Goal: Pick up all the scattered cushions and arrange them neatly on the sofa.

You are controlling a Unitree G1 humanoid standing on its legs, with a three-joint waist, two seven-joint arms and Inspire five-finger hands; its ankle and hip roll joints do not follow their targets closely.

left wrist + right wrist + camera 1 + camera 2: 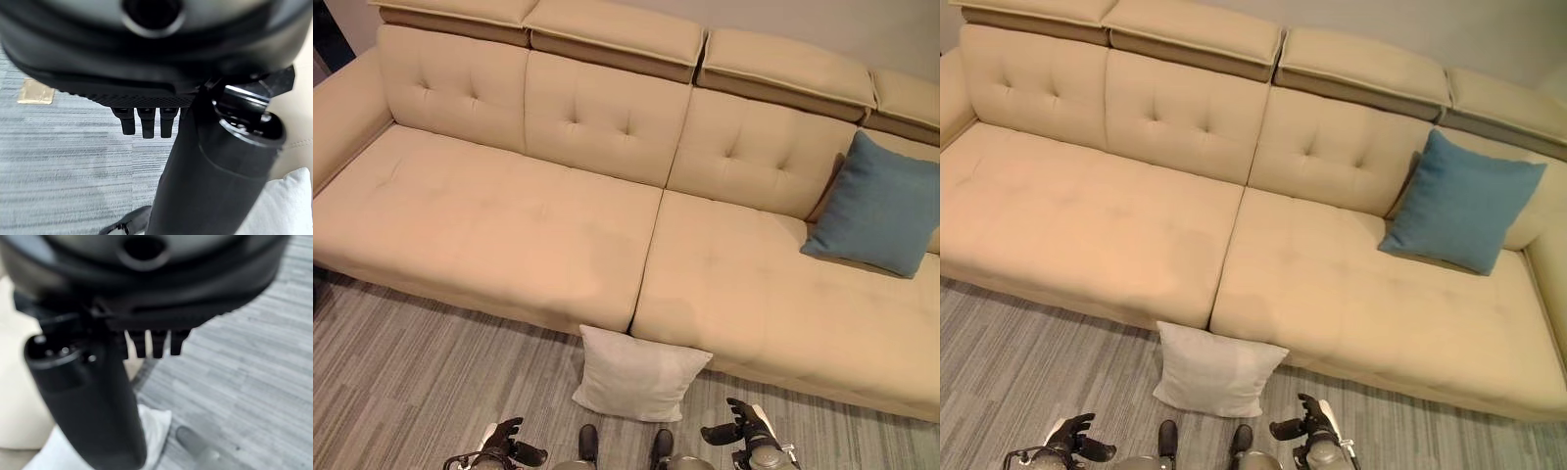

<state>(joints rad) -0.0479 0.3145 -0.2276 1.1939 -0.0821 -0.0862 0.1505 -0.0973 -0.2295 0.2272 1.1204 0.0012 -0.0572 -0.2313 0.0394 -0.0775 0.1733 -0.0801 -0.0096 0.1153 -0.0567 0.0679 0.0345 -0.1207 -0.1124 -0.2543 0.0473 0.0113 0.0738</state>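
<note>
Both of your hands hang low and empty — the left hand (505,438) and the right hand (741,425) each have their fingers (143,123) loosely extended, gripping nothing. Between them, just ahead, the white cushion (637,373) leans on the grey carpet floor (401,372) against the front of the beige sofa (509,225). Your blue cushion (881,206) stands propped against the backrest — at the sofa's right end.
</note>
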